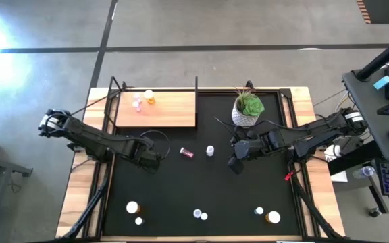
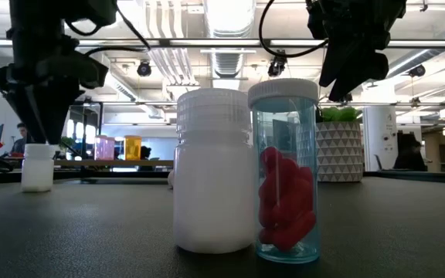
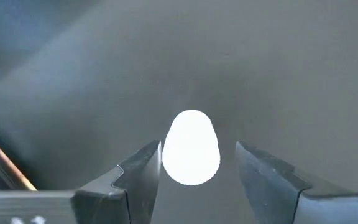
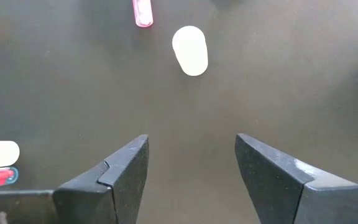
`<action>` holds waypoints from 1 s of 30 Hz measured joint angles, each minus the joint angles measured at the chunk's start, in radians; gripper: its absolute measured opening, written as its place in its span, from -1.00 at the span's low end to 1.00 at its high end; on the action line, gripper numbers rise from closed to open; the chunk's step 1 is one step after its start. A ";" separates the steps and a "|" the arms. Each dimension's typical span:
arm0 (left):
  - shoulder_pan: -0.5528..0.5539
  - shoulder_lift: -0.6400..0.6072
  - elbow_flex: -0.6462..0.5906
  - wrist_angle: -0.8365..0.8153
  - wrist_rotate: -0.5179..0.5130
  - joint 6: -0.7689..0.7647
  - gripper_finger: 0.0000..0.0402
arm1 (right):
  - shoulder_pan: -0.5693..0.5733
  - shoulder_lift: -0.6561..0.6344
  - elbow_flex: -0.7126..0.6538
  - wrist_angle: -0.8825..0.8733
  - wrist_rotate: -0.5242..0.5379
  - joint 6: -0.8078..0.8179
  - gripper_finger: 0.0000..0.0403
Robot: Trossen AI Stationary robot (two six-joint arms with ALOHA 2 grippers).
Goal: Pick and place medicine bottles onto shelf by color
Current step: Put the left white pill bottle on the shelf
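the black mat carries the wooden shelf at its far left corner, pink and orange bottles already on it. left gripper straddles a white bottle, fingers parted; right gripper hangs released, empty.

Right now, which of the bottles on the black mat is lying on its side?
The pink bottle near the mat's middle, just below the wooden shelf. It lies flat, while the white bottle beside it and the others stand upright.
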 joint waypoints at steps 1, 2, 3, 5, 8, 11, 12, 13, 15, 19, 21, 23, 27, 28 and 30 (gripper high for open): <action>0.000 0.003 -0.004 0.002 0.000 0.000 -0.05 | 0.000 0.000 0.000 0.000 0.000 0.000 0.13; 0.000 0.006 -0.007 0.005 0.000 0.000 -0.05 | 0.000 0.000 0.000 0.000 0.000 0.000 0.13; 0.000 0.010 -0.009 0.008 0.000 -0.001 -0.05 | 0.000 0.000 0.000 0.000 0.000 0.000 0.13; 0.000 0.014 -0.018 0.014 0.000 -0.001 -0.05 | 0.000 0.000 0.000 0.000 0.000 0.000 0.13; 0.000 0.016 -0.040 0.046 0.000 -0.001 -0.05 | 0.000 0.000 0.000 0.000 0.000 0.000 0.13; 0.000 0.017 -0.057 0.077 0.001 0.001 -0.05 | 0.000 0.000 0.000 0.000 0.000 0.000 0.13; 0.000 0.017 -0.057 0.086 0.001 0.001 -0.05 | 0.000 0.000 0.000 0.000 0.000 0.000 0.13; 0.000 0.017 -0.057 0.088 0.000 0.001 -0.05 | 0.000 0.000 0.000 0.000 0.000 0.000 0.13; 0.000 0.017 -0.056 0.086 0.001 0.001 -0.05 | 0.000 0.000 0.000 0.000 0.000 0.000 0.13; 0.000 0.017 -0.064 0.086 0.001 0.002 -0.05 | 0.000 0.000 0.000 0.000 0.000 0.000 0.13; 0.000 0.018 -0.066 0.081 0.001 0.002 -0.06 | 0.000 0.000 0.000 0.000 0.000 0.000 0.13; 0.000 0.018 -0.066 0.079 0.001 0.010 -0.12 | 0.000 0.000 0.000 0.000 0.000 0.000 0.13; 0.000 0.018 -0.064 0.080 0.000 0.028 -0.35 | 0.000 0.000 0.000 0.000 0.000 0.000 0.13; 0.000 0.018 -0.063 0.080 0.000 0.029 -0.40 | 0.000 0.000 0.000 0.000 0.000 0.000 0.13; 0.000 0.018 -0.055 0.079 0.001 0.029 -0.42 | 0.000 0.000 0.000 0.000 0.000 0.000 0.13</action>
